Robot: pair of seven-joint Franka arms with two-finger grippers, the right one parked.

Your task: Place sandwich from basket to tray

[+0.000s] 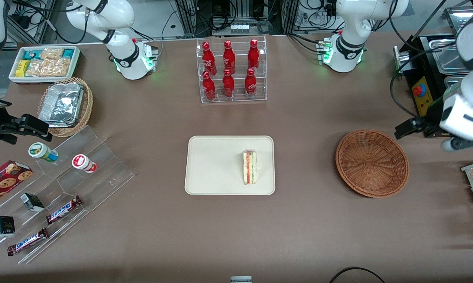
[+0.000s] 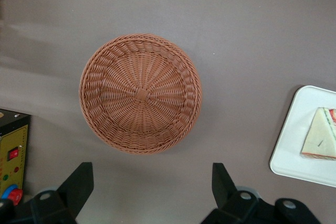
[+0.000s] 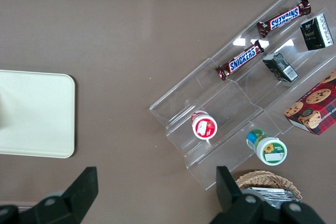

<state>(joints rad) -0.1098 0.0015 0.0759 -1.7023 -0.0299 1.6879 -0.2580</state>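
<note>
The sandwich (image 1: pixel 249 167) lies on the tray (image 1: pixel 212 184), the basket (image 1: pixel 372 163) sits bare, and the gripper (image 2: pixel 152 182) hangs above it with jaws released, so I judge only parking is called for.

The light is bright and even, coming from above. Shadows are soft and small. The foil trays (image 1: pixel 61 105) and the clear plastic steps (image 3: pixel 231 103) shine with glare. Everything looks sharp. The upper corners of the front view are darker.
</note>
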